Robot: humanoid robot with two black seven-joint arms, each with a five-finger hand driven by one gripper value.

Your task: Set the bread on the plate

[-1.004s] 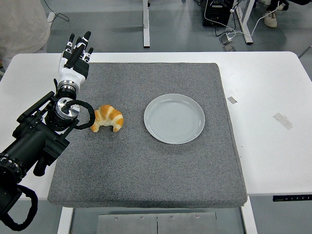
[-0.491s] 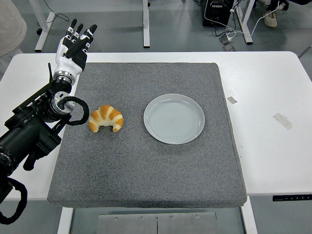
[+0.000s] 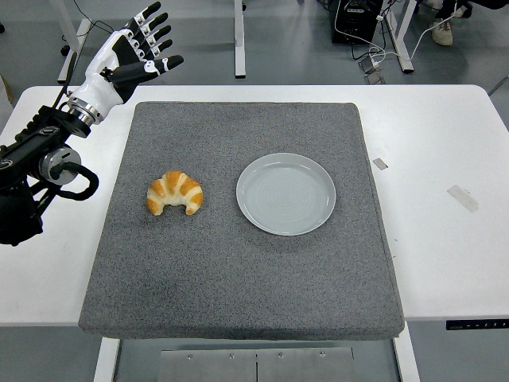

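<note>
Bread on the mat, plate empty, left hand raised off the mat's far-left corner.

We see the bread (image 3: 175,193), a croissant, lying on the grey mat (image 3: 238,278) toward its left edge, about halfway between far and near edges, its horns pointing at the near edge. The pale plate (image 3: 285,193) sits near the mat's middle, just to the right of the bread and apart from it, with nothing on it. The mat covers most of the white tabletop (image 3: 445,231). Our left hand (image 3: 127,56) hovers beyond the mat's far-left corner, fingers (image 3: 156,32) spread and holding nothing, well apart from the bread. Two small scraps of tape (image 3: 461,196) lie on the bare tabletop right of the mat.
</note>
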